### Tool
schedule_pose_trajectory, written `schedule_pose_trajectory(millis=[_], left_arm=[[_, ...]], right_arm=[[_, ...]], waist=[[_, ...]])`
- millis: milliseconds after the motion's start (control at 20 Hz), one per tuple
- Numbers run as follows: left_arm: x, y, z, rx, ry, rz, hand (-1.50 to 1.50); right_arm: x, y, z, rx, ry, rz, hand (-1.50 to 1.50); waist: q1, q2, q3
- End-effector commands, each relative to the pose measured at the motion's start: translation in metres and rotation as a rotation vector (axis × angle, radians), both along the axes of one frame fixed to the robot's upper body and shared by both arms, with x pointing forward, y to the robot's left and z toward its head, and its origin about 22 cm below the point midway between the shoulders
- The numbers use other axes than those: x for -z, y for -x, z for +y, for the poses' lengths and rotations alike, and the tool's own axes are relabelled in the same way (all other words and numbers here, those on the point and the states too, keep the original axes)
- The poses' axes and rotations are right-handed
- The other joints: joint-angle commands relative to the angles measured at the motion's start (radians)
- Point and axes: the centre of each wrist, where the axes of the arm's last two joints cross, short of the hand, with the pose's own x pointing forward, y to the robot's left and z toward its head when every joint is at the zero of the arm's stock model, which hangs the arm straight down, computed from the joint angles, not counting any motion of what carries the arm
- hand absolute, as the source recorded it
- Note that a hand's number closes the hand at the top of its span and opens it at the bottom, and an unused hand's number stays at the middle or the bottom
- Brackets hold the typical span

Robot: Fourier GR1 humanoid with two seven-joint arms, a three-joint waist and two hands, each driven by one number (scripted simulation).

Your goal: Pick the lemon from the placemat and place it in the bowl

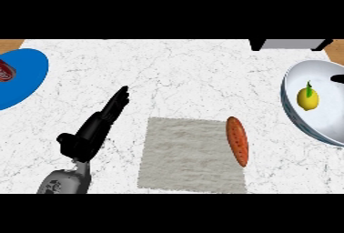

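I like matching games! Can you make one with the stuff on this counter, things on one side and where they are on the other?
Things:
1. lemon
2. orange-red sausage-shaped item
3. left hand
4. blue plate

Places:
A. at the counter's far left edge
B. in the bowl
C. on the bare counter, left of the placemat
D. along the placemat's right edge

Pairs: 1-B, 2-D, 3-C, 4-A

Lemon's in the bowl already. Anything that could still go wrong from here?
1. The lemon sits in the bowl at the view's right edge, and a dark shape shows beside it; whatever that is could nudge the lemon on withdrawal.
2. The left hand, fingers straight, lies near the placemat; a sweep might shift it.
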Motion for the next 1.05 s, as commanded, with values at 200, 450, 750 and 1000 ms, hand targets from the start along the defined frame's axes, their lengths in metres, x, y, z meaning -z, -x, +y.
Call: schedule_pose_trajectory(millis=[200,450,750,1000], left_arm=[[0.000,-0.004,-0.003,-0.008,-0.009,-0.002,0.00],[0.012,0.001,0.007,0.000,0.012,0.008,0.00],[-0.009,0.005,-0.004,0.017,0.016,0.014,0.00],[-0.004,0.000,-0.002,0.003,0.005,0.011,0.00]], right_arm=[[-0.020,0.047,-0.087,0.156,-0.204,-0.120,-1.50],[-0.007,0.104,-0.140,0.222,-0.230,-0.193,-1.50],[0.019,0.164,-0.181,0.230,-0.286,-0.211,-1.50],[0.018,0.206,-0.207,0.169,-0.317,-0.201,-1.50]], waist=[[-0.007,0.000,0.000],[-0.011,0.001,0.001],[-0.004,-0.001,0.001],[0.004,0.005,0.003]])
